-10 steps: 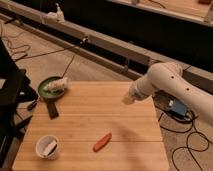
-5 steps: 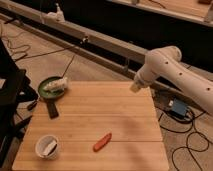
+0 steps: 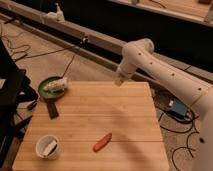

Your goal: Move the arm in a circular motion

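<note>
The arm (image 3: 165,75) is glossy white, made of thick rounded segments with small dark holes, and comes in from the right edge. Its bulbous elbow joint (image 3: 137,51) sits high above the table's far edge. From there it tapers down to a pale tip, the gripper (image 3: 120,80), which hangs well above the wooden table (image 3: 125,125), right of the middle. It holds nothing that I can see.
On the table: a green pan (image 3: 51,89) with a white object in it at the far left, a white cup (image 3: 48,147) at the near left, a red sausage-shaped item (image 3: 102,142) near the front middle. Cables and a blue box (image 3: 179,108) lie on the floor to the right.
The arm has swung back and to the left; the tip moved from over the table's right side toward its far edge, and the elbow rose.
</note>
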You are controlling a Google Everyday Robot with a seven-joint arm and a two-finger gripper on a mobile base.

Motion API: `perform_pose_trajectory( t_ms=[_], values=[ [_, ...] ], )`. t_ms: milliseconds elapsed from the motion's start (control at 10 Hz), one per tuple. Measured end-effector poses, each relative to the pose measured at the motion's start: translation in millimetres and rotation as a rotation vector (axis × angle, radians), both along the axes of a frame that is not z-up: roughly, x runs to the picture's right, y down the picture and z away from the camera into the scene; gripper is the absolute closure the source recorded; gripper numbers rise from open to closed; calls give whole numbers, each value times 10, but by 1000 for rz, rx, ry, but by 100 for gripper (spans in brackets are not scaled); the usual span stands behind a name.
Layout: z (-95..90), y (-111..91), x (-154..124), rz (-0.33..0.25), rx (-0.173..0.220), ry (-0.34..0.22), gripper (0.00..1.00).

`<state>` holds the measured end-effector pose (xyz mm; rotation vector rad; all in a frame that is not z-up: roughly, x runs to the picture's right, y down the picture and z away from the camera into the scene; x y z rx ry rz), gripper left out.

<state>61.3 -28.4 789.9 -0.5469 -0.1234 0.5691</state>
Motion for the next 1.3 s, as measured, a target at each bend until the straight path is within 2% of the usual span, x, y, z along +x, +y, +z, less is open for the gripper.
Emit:
perform_pose_trajectory(
  t_ms=[200, 300, 500, 700, 900, 1000, 1300],
  values=[
    [-53, 162, -617, -122, -19, -118, 100],
    [-104, 257, -771, -163, -27, -152, 100],
    [-266, 564, -926, -231, -62, -200, 100],
    [-497, 843, -847, -239, -85, -208, 100],
    [-694, 990, -518, -176, -90, -151, 100],
    [-760, 996, -364, -148, -81, -121, 100],
    [-985, 916, 432, -51, -36, 50, 100]
  ],
)
